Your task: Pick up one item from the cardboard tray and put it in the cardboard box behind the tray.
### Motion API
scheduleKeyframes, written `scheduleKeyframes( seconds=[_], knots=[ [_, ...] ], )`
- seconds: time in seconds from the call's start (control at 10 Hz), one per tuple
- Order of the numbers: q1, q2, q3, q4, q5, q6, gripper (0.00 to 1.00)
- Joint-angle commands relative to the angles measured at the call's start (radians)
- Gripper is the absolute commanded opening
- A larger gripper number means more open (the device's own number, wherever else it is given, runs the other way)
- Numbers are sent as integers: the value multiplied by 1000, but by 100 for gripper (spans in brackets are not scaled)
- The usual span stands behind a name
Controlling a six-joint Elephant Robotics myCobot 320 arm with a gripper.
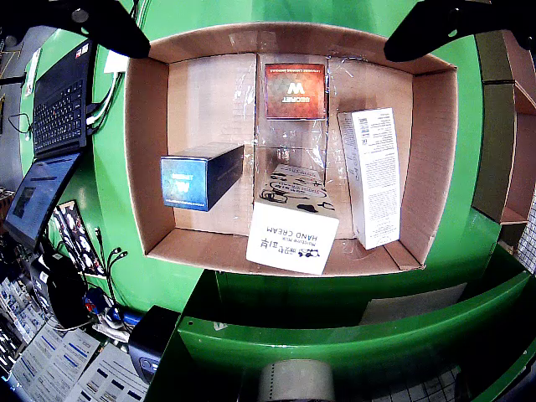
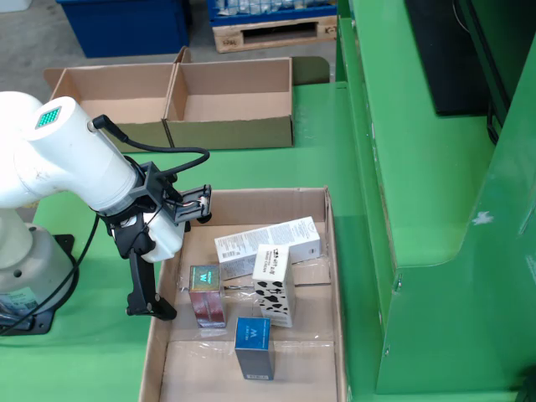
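Observation:
The cardboard tray (image 1: 146, 151) fills the gripper view and holds several small boxes: a red box (image 1: 294, 90) at the top, a dark blue box (image 1: 201, 176) at the left, a white hand cream box (image 1: 291, 236) at the bottom, and a long white box (image 1: 374, 176) at the right. My gripper (image 1: 268, 46) is open and empty, with its black fingertips (image 1: 117, 29) spread wide at the top corners. In the fixed view my gripper (image 2: 174, 260) hovers over the tray's left edge (image 2: 155, 356). Two open cardboard boxes (image 2: 234, 96) stand behind the tray; their visible floors are bare.
A laptop (image 1: 54, 100) and cables lie left of the tray in the gripper view. A green machine frame (image 2: 419, 209) rises along the tray's right side in the fixed view. A blue bin (image 2: 126, 25) and a pallet (image 2: 268, 33) stand behind the boxes.

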Motion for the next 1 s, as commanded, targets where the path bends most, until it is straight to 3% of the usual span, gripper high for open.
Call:
scheduleKeyframes(
  seconds=[0.0, 0.9],
  knots=[
    [-1, 17, 25, 11, 1, -2, 100],
    [7, -2, 47, 8, 0, 4, 100]
  ],
)
